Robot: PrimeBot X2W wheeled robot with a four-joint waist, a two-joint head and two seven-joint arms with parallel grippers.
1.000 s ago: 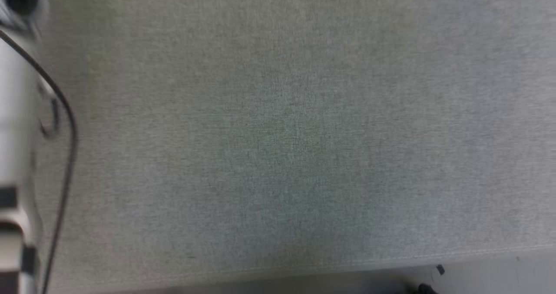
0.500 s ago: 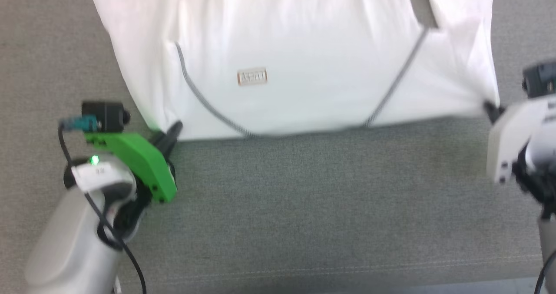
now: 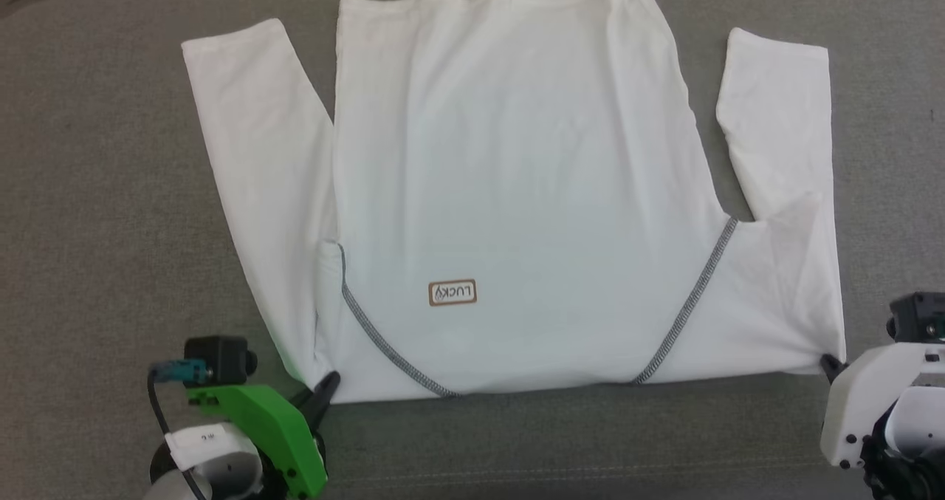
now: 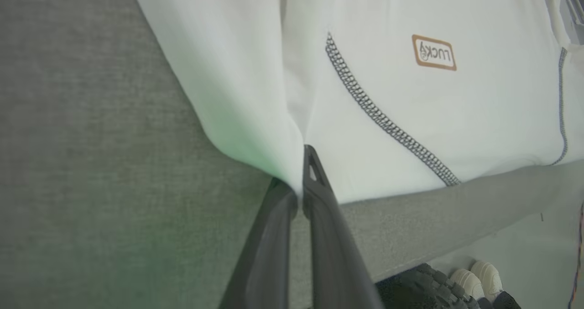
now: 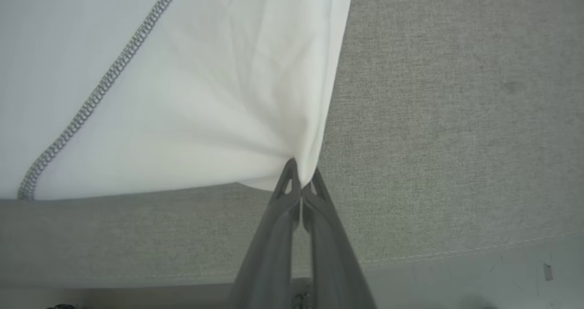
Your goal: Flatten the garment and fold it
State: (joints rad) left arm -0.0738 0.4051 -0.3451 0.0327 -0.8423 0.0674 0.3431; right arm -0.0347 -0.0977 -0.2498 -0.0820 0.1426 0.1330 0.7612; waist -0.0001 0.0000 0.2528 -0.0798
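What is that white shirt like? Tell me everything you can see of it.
The garment is a white T-shirt of thin, soft-looking fabric, spread nearly flat on the grey cloth surface, sleeves lying to either side. Grey stitching curves across it near a small brown-edged label. The left gripper and right gripper each pinch one near corner.

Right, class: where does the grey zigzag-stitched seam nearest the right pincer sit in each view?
Head view: grey zigzag-stitched seam, lower right.
Left wrist view: seam, far right edge.
Right wrist view: seam, upper left, diagonal.
Shared landmark: near hem of the white thin-fabric T-shirt, where the seam ends.
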